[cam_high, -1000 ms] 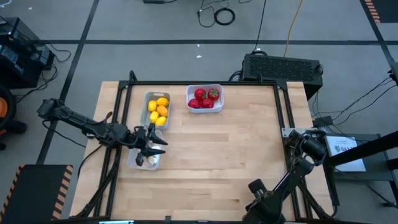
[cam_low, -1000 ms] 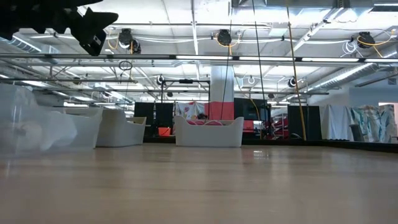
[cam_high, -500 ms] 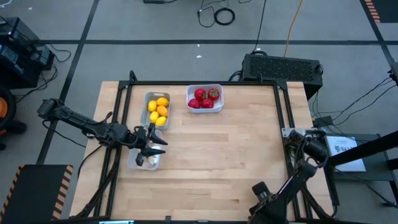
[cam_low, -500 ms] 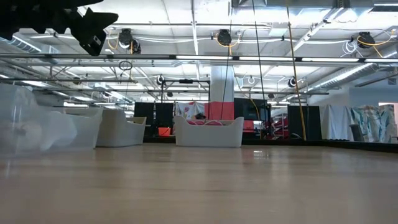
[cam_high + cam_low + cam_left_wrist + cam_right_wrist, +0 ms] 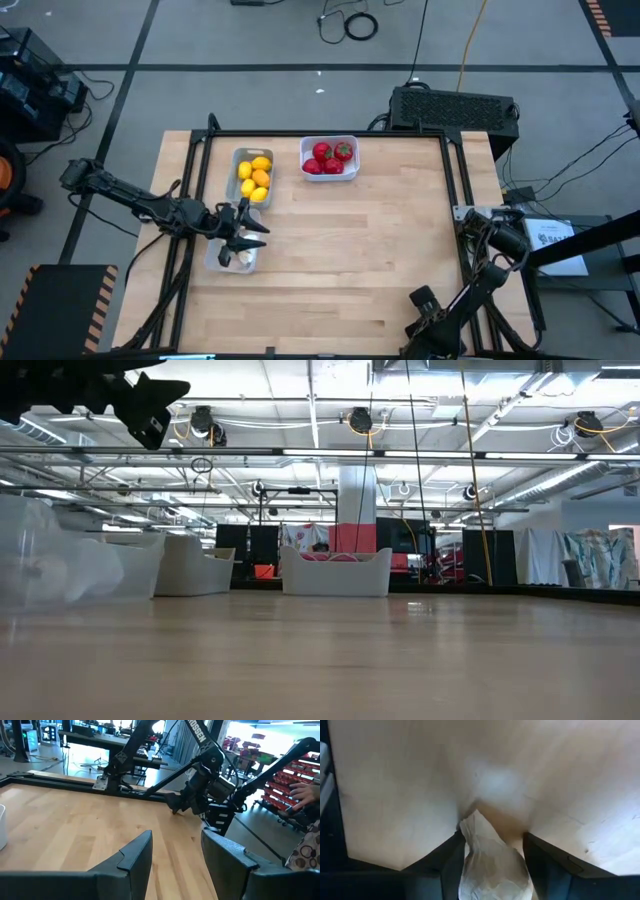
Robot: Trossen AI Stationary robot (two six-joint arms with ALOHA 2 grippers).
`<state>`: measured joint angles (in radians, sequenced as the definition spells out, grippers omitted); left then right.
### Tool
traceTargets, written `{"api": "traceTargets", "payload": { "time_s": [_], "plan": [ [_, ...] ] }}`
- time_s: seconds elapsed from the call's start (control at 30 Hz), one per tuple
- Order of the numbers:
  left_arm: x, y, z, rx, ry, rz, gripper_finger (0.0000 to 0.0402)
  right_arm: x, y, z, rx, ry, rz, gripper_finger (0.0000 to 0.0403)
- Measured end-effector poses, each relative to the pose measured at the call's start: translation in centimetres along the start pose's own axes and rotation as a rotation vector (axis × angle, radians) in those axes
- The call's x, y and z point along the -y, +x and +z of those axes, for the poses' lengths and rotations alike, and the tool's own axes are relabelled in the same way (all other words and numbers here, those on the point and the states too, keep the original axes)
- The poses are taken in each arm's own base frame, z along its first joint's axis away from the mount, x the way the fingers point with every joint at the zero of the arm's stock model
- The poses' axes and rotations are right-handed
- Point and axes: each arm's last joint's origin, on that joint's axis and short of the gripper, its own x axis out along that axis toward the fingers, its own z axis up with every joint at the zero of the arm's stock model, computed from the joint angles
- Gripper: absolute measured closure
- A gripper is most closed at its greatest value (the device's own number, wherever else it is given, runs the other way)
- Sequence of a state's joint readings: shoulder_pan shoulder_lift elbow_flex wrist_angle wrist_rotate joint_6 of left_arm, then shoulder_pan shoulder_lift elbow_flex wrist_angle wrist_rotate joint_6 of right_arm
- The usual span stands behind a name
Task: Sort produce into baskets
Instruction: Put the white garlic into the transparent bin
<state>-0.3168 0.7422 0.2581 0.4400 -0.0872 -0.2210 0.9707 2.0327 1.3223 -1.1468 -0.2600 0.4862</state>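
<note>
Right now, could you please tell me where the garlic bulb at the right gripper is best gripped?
Grip it across its fat round belly, coming in from the two sides, which is where the right gripper has its fingers now. The garlic bulb narrows to a thin papery tip pointing away from the wrist, and that tip would likely crumple or slip.

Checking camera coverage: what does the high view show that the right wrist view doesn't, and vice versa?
Only the high view: grey basket of yellow fruits, white basket of red fruits, left gripper over the clear basket. Only the right wrist view: a garlic bulb between the jaws of the right gripper. Both: the wooden table.
</note>
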Motion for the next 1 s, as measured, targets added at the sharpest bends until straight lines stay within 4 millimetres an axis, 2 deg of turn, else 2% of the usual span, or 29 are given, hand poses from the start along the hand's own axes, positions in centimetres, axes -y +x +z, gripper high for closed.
{"api": "traceTargets", "payload": {
  "time_s": [0.27, 0.4, 0.73, 0.83, 1.0],
  "plan": [
    [0.0, 0.0, 0.0, 0.002, 0.001, 0.01, 0.0226, 0.4, 0.0, 0.3, 0.008, 0.011, 0.013, 0.0298],
    [-0.1, 0.0, 0.0, 0.005, 0.001, 0.024, 0.0226, 0.8, -0.1, 0.4, 0.003, 0.024, 0.017, 0.0325],
    [-0.1, 0.0, 0.0, 0.005, 0.02, 0.025, 0.0226, 2.6, -0.5, 0.0, -0.095, 0.21, -0.028, 0.035],
    [-0.1, 0.0, 0.0, 0.006, 0.022, 0.025, 0.0226, 3.1, -0.7, 0.5, -0.075, 0.219, -0.01, 0.035],
    [-0.1, 0.0, 0.0, 0.006, 0.025, 0.026, 0.0226, 4.6, -1.1, 2.2, 0.056, 0.24, -0.015, 0.0351]
  ]
}}
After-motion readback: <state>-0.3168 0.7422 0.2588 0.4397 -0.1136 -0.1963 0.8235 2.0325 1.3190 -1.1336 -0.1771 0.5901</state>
